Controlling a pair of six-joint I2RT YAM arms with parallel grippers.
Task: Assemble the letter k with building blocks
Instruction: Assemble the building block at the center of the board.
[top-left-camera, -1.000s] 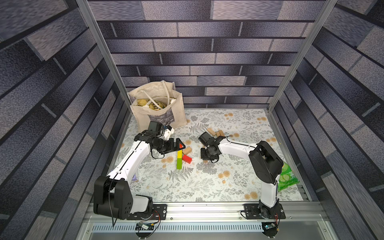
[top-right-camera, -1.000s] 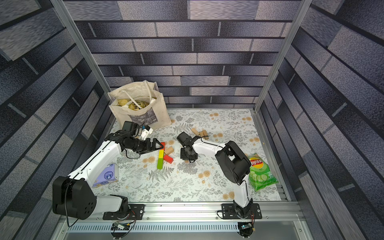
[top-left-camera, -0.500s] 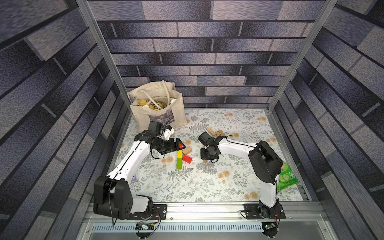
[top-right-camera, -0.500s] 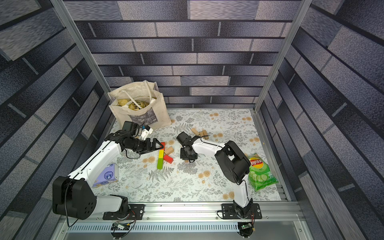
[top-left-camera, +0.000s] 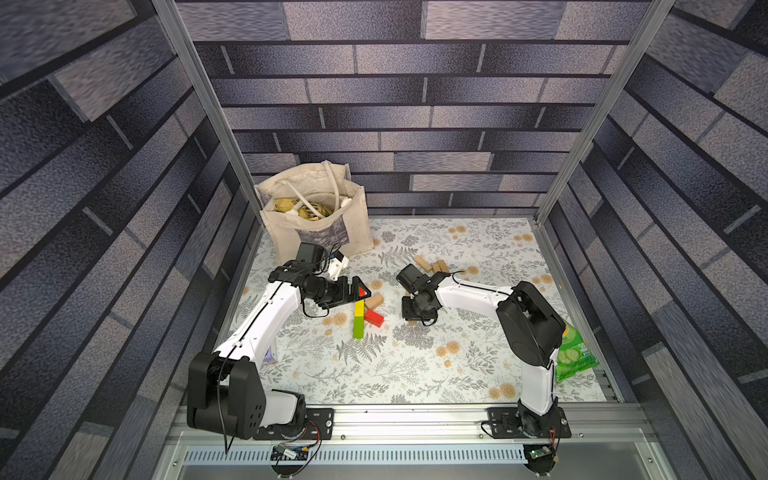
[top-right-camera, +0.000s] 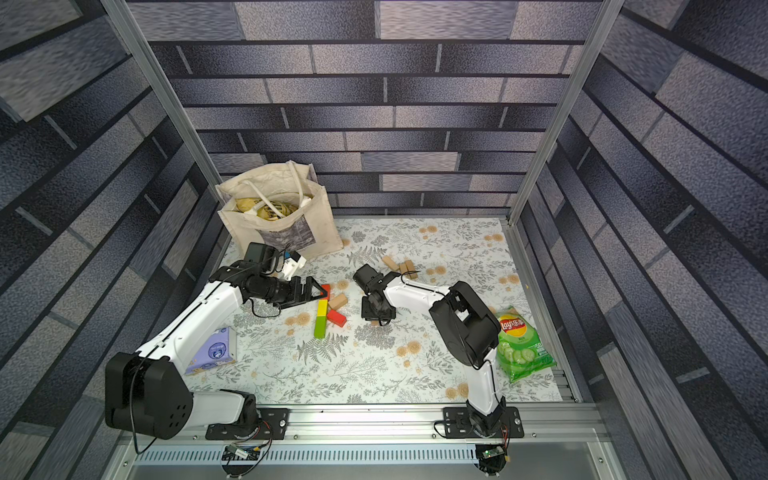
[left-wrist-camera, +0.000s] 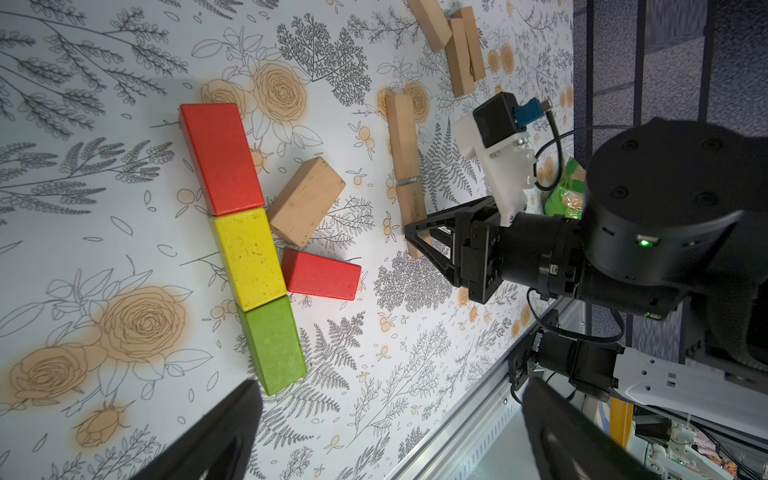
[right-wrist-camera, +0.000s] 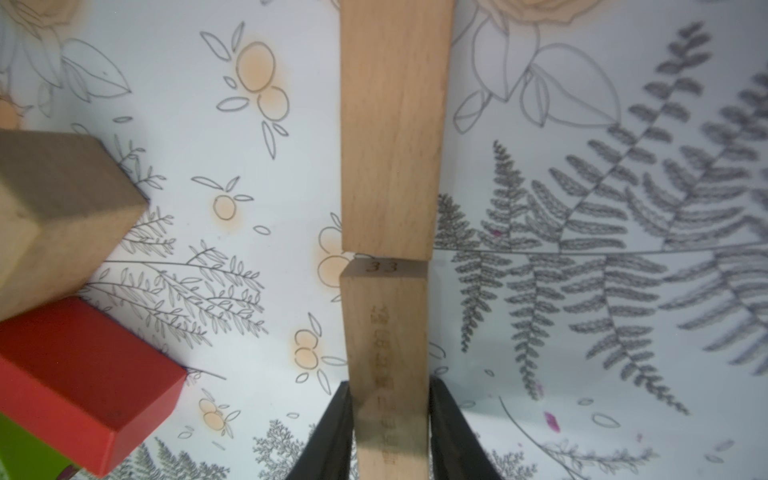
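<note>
A red block (left-wrist-camera: 220, 158), a yellow block (left-wrist-camera: 249, 257) and a green block (left-wrist-camera: 272, 343) lie end to end in a line on the mat. A plain wooden block (left-wrist-camera: 305, 201) and a second red block (left-wrist-camera: 320, 274) slant off the yellow one. My left gripper (left-wrist-camera: 386, 432) hovers open beside the line's red end (top-left-camera: 363, 292), holding nothing. My right gripper (right-wrist-camera: 390, 432) is shut on a plain block (right-wrist-camera: 386, 332) stamped 33. That block lies end to end with another plain block (right-wrist-camera: 395, 124), right of the coloured group (top-right-camera: 321, 307).
Several loose plain blocks (top-left-camera: 430, 264) lie behind the right arm. A cloth tote bag (top-left-camera: 316, 216) stands at the back left. A green crisp packet (top-right-camera: 519, 345) lies at the right edge, a purple-and-white box (top-right-camera: 212, 353) under the left arm.
</note>
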